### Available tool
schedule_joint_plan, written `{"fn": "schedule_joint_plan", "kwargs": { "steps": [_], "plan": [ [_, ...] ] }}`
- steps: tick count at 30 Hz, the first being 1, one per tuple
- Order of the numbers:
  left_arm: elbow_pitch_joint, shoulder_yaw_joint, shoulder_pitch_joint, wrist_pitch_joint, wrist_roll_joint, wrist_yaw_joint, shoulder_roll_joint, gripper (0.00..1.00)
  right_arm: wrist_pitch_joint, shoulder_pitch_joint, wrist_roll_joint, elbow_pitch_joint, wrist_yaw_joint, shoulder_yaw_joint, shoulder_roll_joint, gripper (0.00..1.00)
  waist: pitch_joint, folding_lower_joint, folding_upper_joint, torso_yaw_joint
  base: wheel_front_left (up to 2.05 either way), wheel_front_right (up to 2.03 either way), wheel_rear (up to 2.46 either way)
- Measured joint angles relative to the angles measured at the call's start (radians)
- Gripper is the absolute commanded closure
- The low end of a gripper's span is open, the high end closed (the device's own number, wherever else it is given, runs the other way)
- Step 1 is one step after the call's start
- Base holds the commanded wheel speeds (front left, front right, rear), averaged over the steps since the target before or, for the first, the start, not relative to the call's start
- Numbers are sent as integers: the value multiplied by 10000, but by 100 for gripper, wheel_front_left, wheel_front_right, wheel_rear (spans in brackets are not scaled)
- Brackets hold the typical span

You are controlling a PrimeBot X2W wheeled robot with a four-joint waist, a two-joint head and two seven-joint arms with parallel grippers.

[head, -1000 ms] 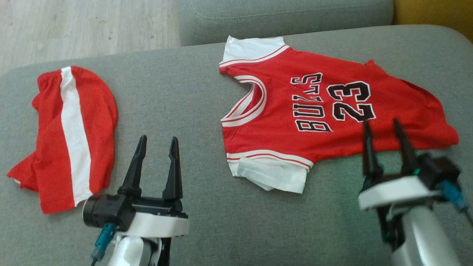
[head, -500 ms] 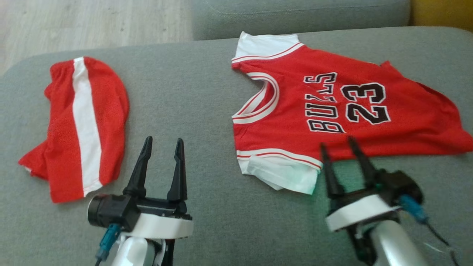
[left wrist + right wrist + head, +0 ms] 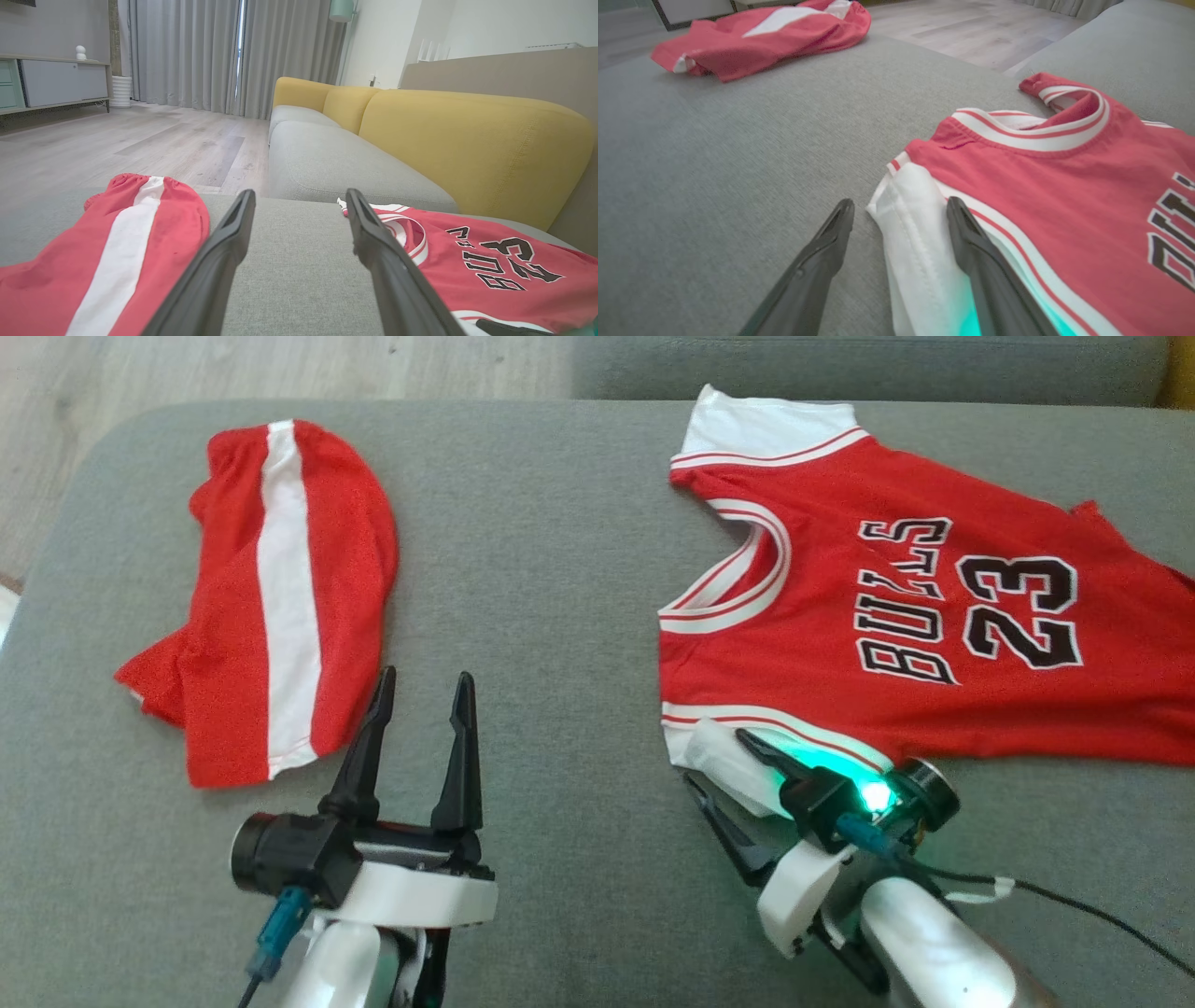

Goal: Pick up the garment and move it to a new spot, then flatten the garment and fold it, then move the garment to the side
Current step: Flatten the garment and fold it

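Head view: the jersey (image 3: 896,616) lies flat on the grey sofa cushion (image 3: 541,569), collar to my left, hem right, long axis crosswise. My right gripper (image 3: 716,758) has spread fingers; the right wrist view shows them straddling the near white sleeve (image 3: 915,242). My left gripper (image 3: 426,675) hovers spread and empty beside the shorts (image 3: 280,597).

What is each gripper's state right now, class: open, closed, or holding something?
Left gripper: open, holding nothing.
Right gripper: open, the jersey's white sleeve between its fingers, not gripped.
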Motion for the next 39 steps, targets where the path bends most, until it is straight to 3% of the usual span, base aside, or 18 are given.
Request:
{"fn": "schedule_joint_plan", "kwargs": {
  "steps": [4, 5, 6, 14, 22, 30, 31, 32, 39],
  "plan": [
    [13, -29, -5, 0, -71, 46, 0, 0, -31, -361, -140, 646, 0, 38, -105, 0, 56, 0, 0, 208, 0, 0, 0],
    [13, -36, -6, 0, -71, 73, 0, 0, -31, -451, -146, 805, 0, 38, -102, 36, 61, 0, 0, 238, 0, 0, 0],
    [13, -48, -6, 0, -71, 73, 0, 0, -33, -517, -178, 922, 0, 38, -86, 100, 62, 0, 0, 262, 0, 0, 0],
    [15, -150, -6, 0, -71, 77, 0, 0, -598, -910, 163, 1241, 0, -77, 238, 100, 49, 0, 0, 304, 0, 0, 0],
    [15, -148, -7, 0, -71, 81, 0, 0, -928, -1849, 479, 349, 0, -249, 483, 100, -3, 0, 0, 399, 0, 0, 0],
    [15, -136, 3, 0, -71, 84, 0, 0, -890, -1865, 1649, 267, 0, 2535, 548, 100, -199, 0, 0, 720, 0, 0, 0],
    [15, -132, 13, 0, -71, 84, 0, 0, -784, -1865, 1818, 426, 0, 2922, 560, 35, -227, -1, 0, 752, 0, 0, 0],
    [15, -130, 20, 0, -71, 84, 0, 0, -692, -1860, 1973, 585, 0, 3319, 556, 0, -250, -1, 0, 776, 0, 0, 0],
    [8, 113, 64, 0, -69, 161, 0, 0, -648, -1886, 3363, 934, 0, 5137, 531, 0, -319, -1, 0, 662, 0, 0, 0]
  ]
}}
